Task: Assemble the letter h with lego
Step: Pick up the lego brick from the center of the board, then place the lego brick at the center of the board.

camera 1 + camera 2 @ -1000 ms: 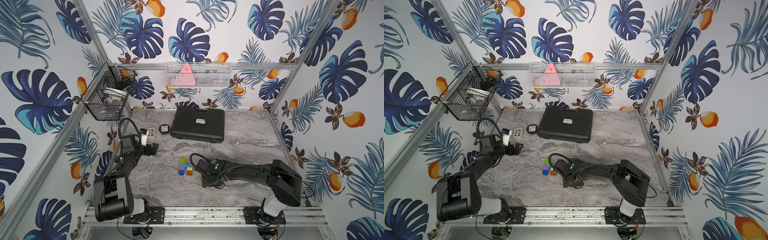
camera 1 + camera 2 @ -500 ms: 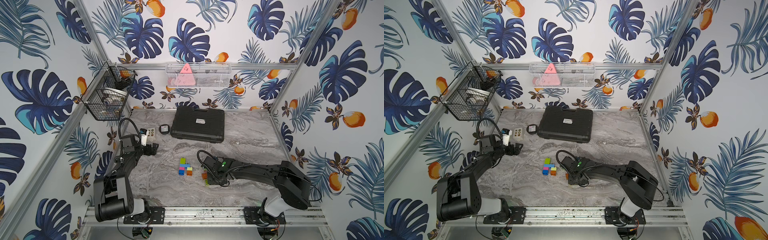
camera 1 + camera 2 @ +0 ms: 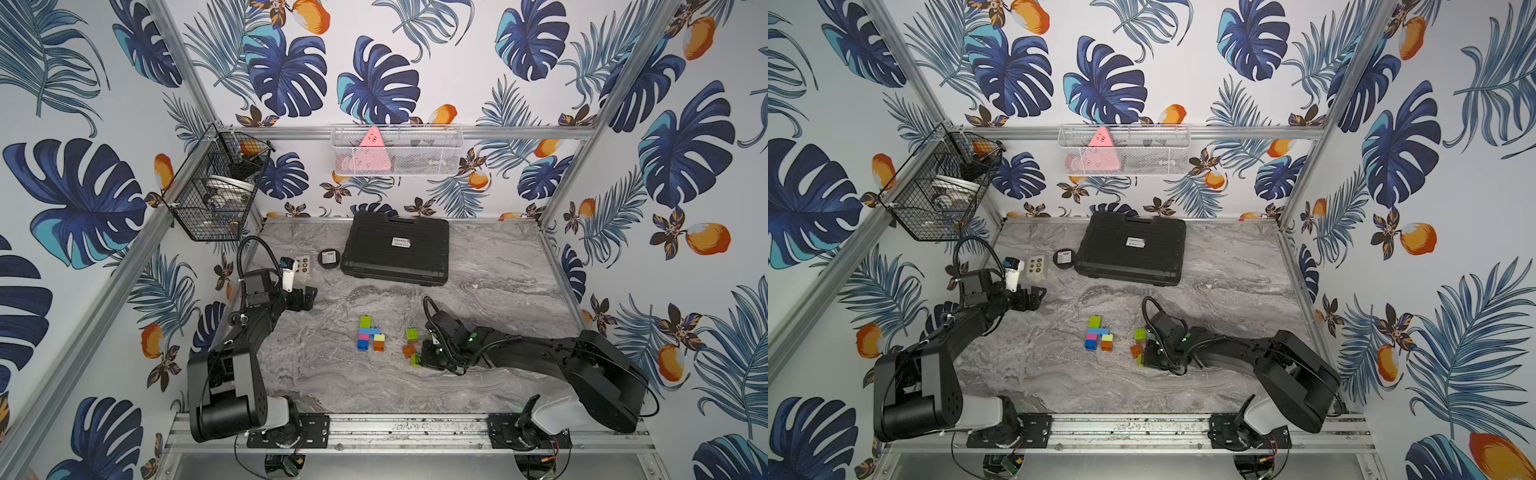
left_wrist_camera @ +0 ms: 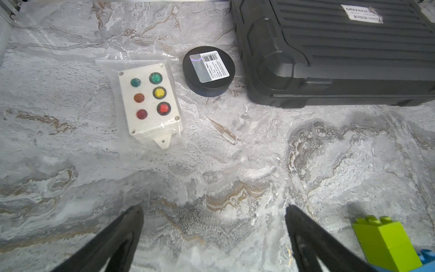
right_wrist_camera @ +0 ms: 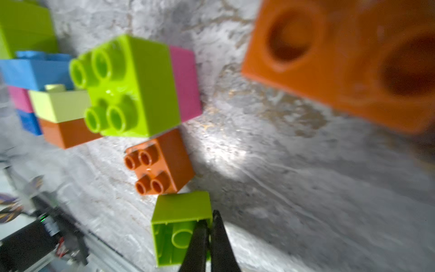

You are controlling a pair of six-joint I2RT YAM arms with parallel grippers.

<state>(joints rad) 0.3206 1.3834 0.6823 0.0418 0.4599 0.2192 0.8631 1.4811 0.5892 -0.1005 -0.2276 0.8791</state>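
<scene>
Pinching one wall of lime brick (image 5: 181,207) with right gripper (image 5: 210,220), jaws together on it, at lower centre of right wrist view. Seen just beside it: orange brick (image 5: 162,164), then lime-and-pink pair (image 5: 141,87). Sitting left of these in both top views, near mid-frame on worktop (image 3: 332,386): joined lego cluster (image 3: 369,338). Holding left gripper (image 4: 213,208) spread wide above bare worktop.

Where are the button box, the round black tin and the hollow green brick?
button box (image 4: 152,125), left wrist view, lid below buttons
round black tin (image 4: 209,68), left wrist view, top label
hollow green brick (image 5: 182,207), right wrist view, side wall
</scene>
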